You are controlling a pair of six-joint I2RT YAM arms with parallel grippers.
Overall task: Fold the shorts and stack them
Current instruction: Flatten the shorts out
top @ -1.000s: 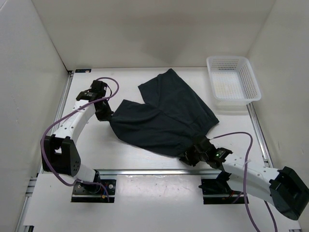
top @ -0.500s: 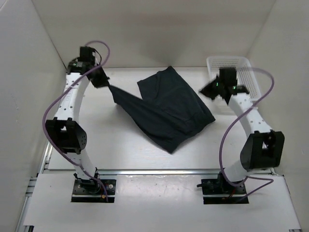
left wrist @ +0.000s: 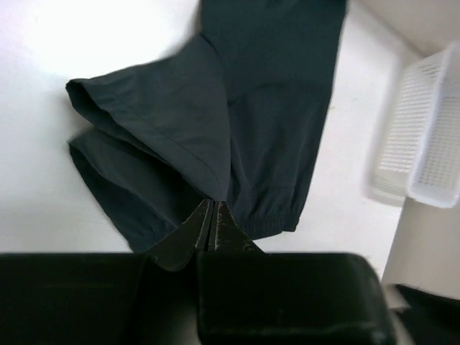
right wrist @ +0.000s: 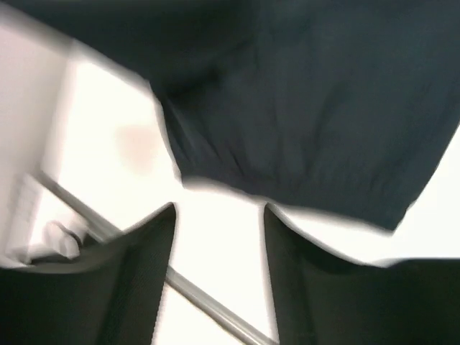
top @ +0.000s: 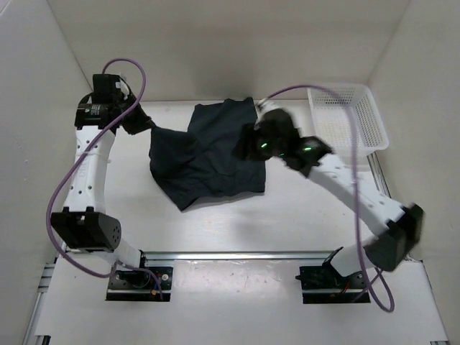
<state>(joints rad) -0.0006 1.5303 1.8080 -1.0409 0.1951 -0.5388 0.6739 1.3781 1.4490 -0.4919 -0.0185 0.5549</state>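
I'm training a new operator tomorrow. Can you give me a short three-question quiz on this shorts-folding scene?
1. True or false: the left hand is shut on the shorts.
2. The right hand is: A) open, holding nothing; B) shut on the fabric; C) out of view.
3. In the top view, is the white basket left or right of the shorts?

Key: 1 true; 2 A; 3 right.

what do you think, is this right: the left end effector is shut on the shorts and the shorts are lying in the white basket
Not quite. The left end effector is shut on the shorts, but they rest on the table, to the left of the white basket, not in it. The top external view shows this.
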